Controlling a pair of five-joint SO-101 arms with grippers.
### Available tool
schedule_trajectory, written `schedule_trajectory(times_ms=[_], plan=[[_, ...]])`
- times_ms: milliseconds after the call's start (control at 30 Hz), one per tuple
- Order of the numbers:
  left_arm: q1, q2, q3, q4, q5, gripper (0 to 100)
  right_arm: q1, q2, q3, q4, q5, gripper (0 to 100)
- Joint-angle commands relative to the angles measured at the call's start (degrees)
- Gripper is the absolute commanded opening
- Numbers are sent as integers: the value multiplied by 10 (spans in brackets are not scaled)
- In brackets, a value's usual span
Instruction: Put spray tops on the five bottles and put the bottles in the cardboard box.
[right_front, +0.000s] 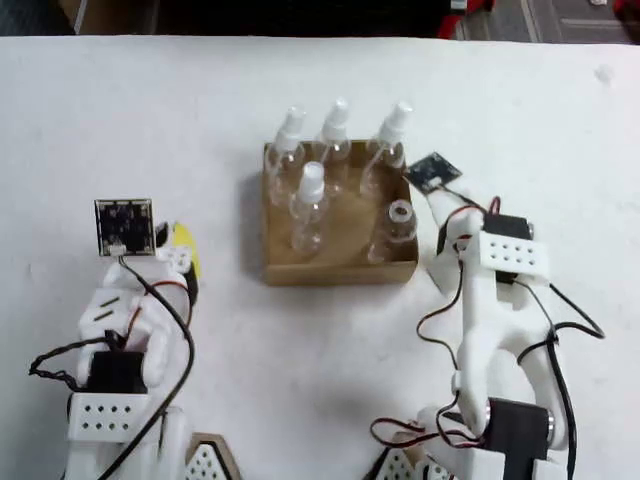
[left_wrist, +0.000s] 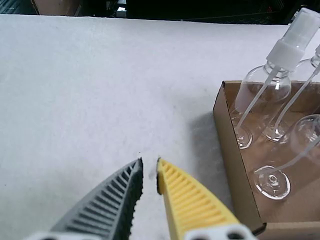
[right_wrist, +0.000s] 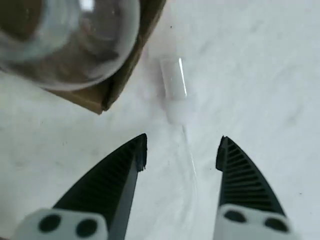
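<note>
Right hand (right_wrist: 182, 142) gapes just short of spray top (right_wrist: 175, 87) beside cardboard box (right_wrist: 92, 97).

You see: white tabletop (right_front: 200, 110) | faint mark (right_front: 601, 72) near its far right corner | dark floor (right_front: 300, 15) past its far edge

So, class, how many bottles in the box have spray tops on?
4. Along the far side of the box: left bottle, middle bottle, right bottle. The fourth bottle stands nearer, left of centre. The fifth bottle, near right, has no top.
</note>
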Motion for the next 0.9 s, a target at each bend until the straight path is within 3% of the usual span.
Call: schedule_trajectory(times_ms=[0,367,567,867], plan=[[7,-7,-3,-12,0,68,-4,22,-7,-31,11,201],[7,-7,-3,-14,0,68,31,116,-8,-108,11,187],[7,-7,-3,-14,0,68,31,122,-3,-146,12,12],[7,-7,-3,-13,0,68,93,116,-11,-153,11,30]])
